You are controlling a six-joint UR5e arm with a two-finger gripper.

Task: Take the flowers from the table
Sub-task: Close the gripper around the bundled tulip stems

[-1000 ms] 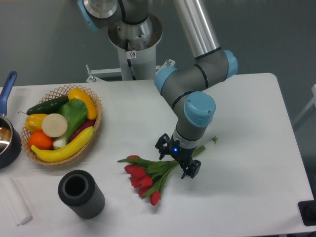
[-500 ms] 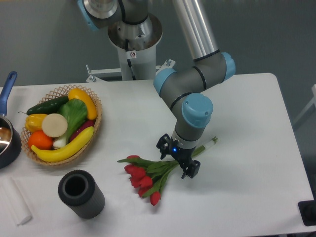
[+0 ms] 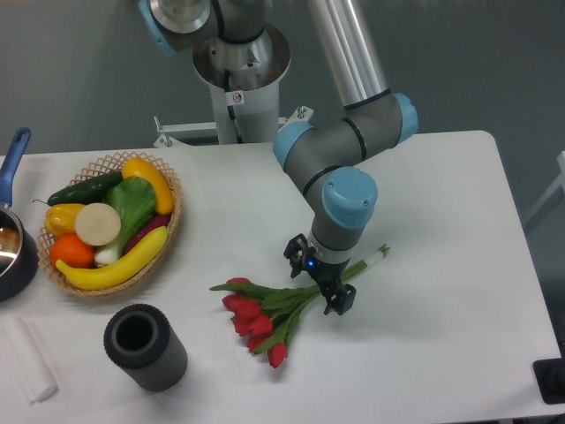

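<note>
The flowers (image 3: 265,316), red tulips with green leaves and long stems, lie on the white table (image 3: 441,230) near its front middle, blooms to the lower left and stem ends to the upper right. My gripper (image 3: 317,281) points down over the stems. Its jaws are open and straddle the stems, one finger on each side, low near the tabletop. The stems under the gripper are partly hidden.
A wicker basket (image 3: 106,221) of fruit and vegetables stands at the left. A dark cylinder cup (image 3: 144,346) stands at the front left. A blue-handled pot (image 3: 13,247) sits at the left edge. A white folded cloth (image 3: 26,358) lies at the front left corner.
The arm has shifted slightly down over the stems. The jaws are still wide open. The flowers have not moved.
</note>
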